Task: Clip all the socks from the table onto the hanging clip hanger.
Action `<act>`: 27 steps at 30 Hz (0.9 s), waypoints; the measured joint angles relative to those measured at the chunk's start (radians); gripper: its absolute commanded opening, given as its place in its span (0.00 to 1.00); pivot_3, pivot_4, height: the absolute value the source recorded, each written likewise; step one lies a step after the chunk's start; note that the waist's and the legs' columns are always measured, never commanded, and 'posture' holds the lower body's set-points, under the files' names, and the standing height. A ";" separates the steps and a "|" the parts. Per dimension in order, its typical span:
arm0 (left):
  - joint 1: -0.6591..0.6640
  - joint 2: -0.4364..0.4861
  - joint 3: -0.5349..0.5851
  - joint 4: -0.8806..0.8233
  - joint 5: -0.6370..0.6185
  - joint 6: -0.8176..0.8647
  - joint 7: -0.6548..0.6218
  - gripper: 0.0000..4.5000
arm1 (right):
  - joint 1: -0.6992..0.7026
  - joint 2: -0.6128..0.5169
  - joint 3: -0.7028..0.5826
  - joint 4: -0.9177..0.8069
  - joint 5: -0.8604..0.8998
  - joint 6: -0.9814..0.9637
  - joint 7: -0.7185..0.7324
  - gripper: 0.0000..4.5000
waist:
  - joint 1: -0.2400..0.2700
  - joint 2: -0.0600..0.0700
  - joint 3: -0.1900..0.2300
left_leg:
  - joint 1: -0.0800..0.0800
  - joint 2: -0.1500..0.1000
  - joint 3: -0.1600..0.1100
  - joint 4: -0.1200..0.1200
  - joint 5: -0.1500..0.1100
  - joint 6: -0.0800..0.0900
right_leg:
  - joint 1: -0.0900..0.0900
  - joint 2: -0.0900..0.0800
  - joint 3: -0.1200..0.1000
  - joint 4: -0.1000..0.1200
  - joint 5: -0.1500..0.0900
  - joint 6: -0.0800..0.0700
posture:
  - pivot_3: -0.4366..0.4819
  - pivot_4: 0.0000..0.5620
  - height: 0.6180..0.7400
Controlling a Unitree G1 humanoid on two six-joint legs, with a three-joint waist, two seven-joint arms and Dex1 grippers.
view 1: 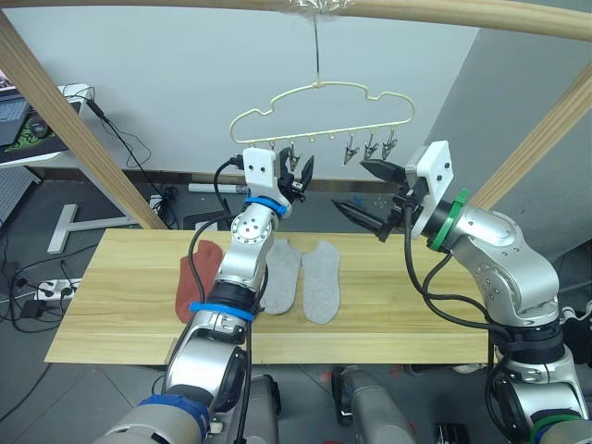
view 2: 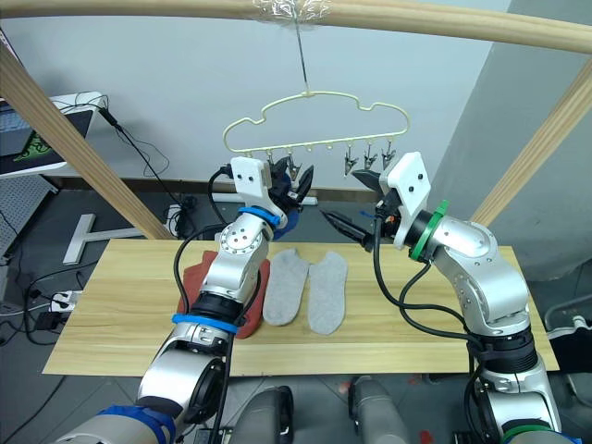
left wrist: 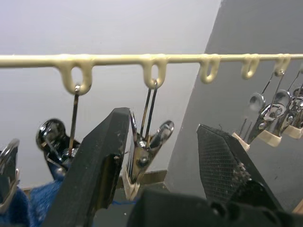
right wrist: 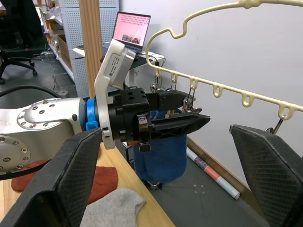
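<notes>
Left wrist view: left claw (left wrist: 163, 156) open around a clip (left wrist: 142, 156) on the clip hanger (view 1: 319, 116).
Right claw (view 1: 370, 196) spread wide; grey socks (view 1: 303, 277) on the counter (view 1: 398, 305).

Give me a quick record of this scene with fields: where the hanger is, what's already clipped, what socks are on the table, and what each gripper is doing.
hanger: clip hanger hooked on the wooden pole above the table
clipped: two blue socks hanging from clips near the hanger's left end
on table: two grey socks lying side by side; two rust-red socks left of them, partly behind the left arm
left gripper: raised to the hanger bar, fingers open around a metal clip
right gripper: open, empty, held in the air beside the hanger
</notes>
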 measured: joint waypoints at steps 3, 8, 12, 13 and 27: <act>-0.006 0.000 -0.001 0.010 0.009 -0.004 0.000 0.57 | 0.000 0.000 0.000 0.000 0.000 0.000 0.000 1.00 | -0.001 0.000 0.000 | 0.000 0.000 0.000 0.000 0.000 0.000 | 0.000 0.000 0.000 0.000 0.000 0.000 | 0.35 0.43 1.00; -0.028 0.002 -0.010 0.047 0.040 -0.024 0.002 0.57 | 0.001 0.001 0.000 0.000 0.000 0.000 -0.001 1.00 | -0.001 0.000 0.000 | 0.000 0.000 0.000 0.000 0.000 0.000 | 0.000 0.000 0.000 0.000 0.000 0.000 | 0.35 0.43 1.00; -0.036 0.003 -0.009 0.050 0.047 -0.035 0.002 0.57 | 0.002 0.002 0.000 0.000 0.000 0.000 -0.002 1.00 | -0.002 0.000 0.000 | 0.000 0.000 0.000 0.000 0.000 0.000 | 0.000 0.000 0.000 0.000 0.000 0.000 | 0.35 0.44 1.00; -0.036 0.003 -0.009 0.050 0.050 -0.037 0.002 0.57 | 0.002 0.003 0.000 0.000 0.000 0.000 -0.002 1.00 | -0.003 0.000 0.000 | 0.000 0.000 0.000 0.000 0.000 0.000 | 0.000 0.000 0.000 0.000 0.000 0.000 | 0.35 0.44 1.00; -0.036 0.014 -0.009 0.051 0.078 -0.039 0.023 0.25 | 0.002 0.013 0.000 0.000 0.000 0.000 -0.003 1.00 | -0.003 0.000 0.000 | 0.000 0.000 0.000 0.000 0.000 0.000 | 0.000 0.000 0.000 0.001 0.000 0.000 | 0.35 0.44 1.00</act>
